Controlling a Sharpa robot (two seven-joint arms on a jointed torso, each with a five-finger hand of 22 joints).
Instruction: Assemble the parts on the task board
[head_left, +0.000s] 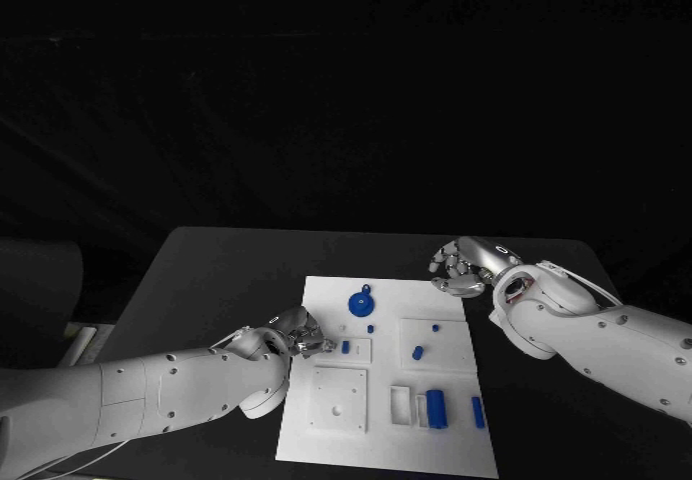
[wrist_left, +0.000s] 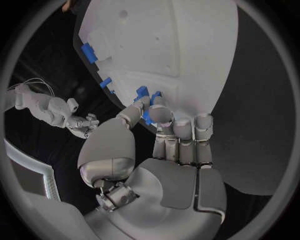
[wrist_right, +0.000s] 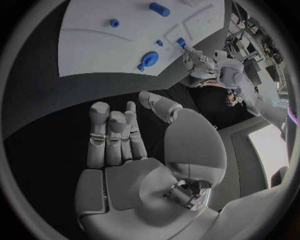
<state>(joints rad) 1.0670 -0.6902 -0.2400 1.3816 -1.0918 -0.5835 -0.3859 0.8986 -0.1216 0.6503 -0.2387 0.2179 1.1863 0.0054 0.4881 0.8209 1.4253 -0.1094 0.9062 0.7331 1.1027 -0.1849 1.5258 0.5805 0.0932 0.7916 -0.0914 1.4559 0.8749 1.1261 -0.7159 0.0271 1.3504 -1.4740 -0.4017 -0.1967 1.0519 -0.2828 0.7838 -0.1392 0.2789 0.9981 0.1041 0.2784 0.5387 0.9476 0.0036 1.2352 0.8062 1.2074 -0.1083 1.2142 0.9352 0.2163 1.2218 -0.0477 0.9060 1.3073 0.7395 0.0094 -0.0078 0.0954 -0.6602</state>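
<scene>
White task board (head_left: 325, 440), a flat plastic plate with shallow square recesses, lies in the middle of the black worktop (head_left: 216, 270), its near edge toward the robot. Nearest along its right side stand a thick upright blue block (head_left: 436, 409) in a slotted recess and a slimmer blue bar (head_left: 477, 411) just beside it. Farther in, a small blue peg (head_left: 418, 352) rests in a square recess.

At the board's left edge the left hand (head_left: 293, 338) reaches in from the side, and its fingers (wrist_left: 160, 114) are partly open beside a small blue rectangular piece (head_left: 345, 347). In the left wrist view the piece sits free just beyond the fingertips, on the board; whether it is already seated in its square pocket I cannot tell. By my reading, the step in hand is fitting this piece into that pocket.

Beyond it lie a tiny blue stud (head_left: 371, 328) and, farther still, a round blue disc with a small lug (head_left: 361, 302).

Farthest off, the right hand (head_left: 464, 266) hovers over the worktop past the board's far right corner, holding nothing, its fingers (wrist_right: 112, 135) loosely upright and a little apart.

The next move probably calls for squaring the piece with its recess and pressing it straight down, then releasing without dragging it sideways. A tilted piece could jam at the pocket's edge.
</scene>
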